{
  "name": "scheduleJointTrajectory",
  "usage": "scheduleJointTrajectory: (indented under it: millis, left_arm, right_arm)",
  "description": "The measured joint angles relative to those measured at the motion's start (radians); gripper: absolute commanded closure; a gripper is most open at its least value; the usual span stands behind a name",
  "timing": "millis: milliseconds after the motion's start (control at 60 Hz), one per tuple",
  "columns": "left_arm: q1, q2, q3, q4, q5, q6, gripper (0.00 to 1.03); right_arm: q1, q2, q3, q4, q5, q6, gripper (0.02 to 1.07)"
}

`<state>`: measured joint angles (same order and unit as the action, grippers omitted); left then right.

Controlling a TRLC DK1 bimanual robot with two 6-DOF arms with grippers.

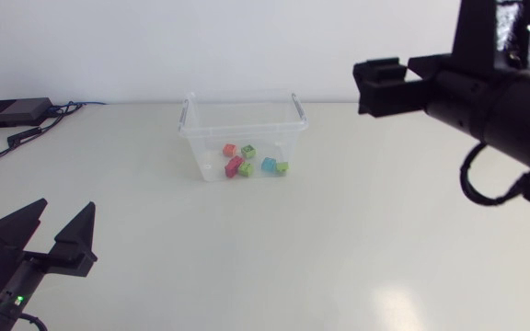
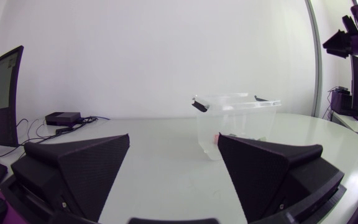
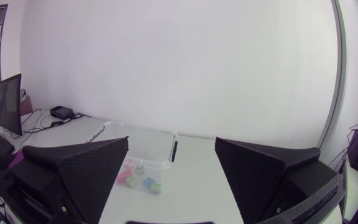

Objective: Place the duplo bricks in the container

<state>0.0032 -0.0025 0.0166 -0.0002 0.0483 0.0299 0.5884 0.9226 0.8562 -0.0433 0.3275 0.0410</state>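
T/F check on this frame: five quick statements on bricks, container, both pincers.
1. All visible duplo bricks lie inside the container. True.
2. The left pincer is shut on a brick. False: it is open and empty, low and well apart from the container.
3. The container is closed on top. False: its top is open.
4. The right pincer is open and holds nothing. True.
5. The blue brick lies outside the container. False: it sits inside, among the others.

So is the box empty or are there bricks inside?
Not empty. The clear container holds about six duplo bricks, red, green and blue, lying on its bottom.
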Motion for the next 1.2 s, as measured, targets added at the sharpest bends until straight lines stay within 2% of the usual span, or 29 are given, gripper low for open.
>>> scheduleJointTrajectory:
  millis: [133,567,733,833,1117,1200]
  left_arm:
    - [0.0,0.0,0.0,0.0,0.0,0.0,0.04]
    - [0.0,0.0,0.0,0.0,0.0,0.0,0.04]
    - [0.0,0.0,0.0,0.0,0.0,0.0,0.04]
    - [0.0,0.0,0.0,0.0,0.0,0.0,0.04]
    - [0.0,0.0,0.0,0.0,0.0,0.0,0.04]
    - [0.0,0.0,0.0,0.0,0.0,0.0,0.04]
  right_arm:
    - [0.0,-0.172,-0.158,0.007,0.0,-0.028,0.06]
    - [0.021,-0.65,-0.474,-0.01,-0.006,-0.145,0.06]
    - [0.044,-0.88,-0.619,-0.078,-0.074,-0.194,0.06]
    - [0.062,-0.918,-0.653,-0.1,-0.111,-0.206,0.06]
    - [0.085,-0.921,-0.737,-0.088,-0.306,-0.227,0.06]
    - [0.085,-0.921,-0.77,-0.082,-0.328,-0.231,0.06]
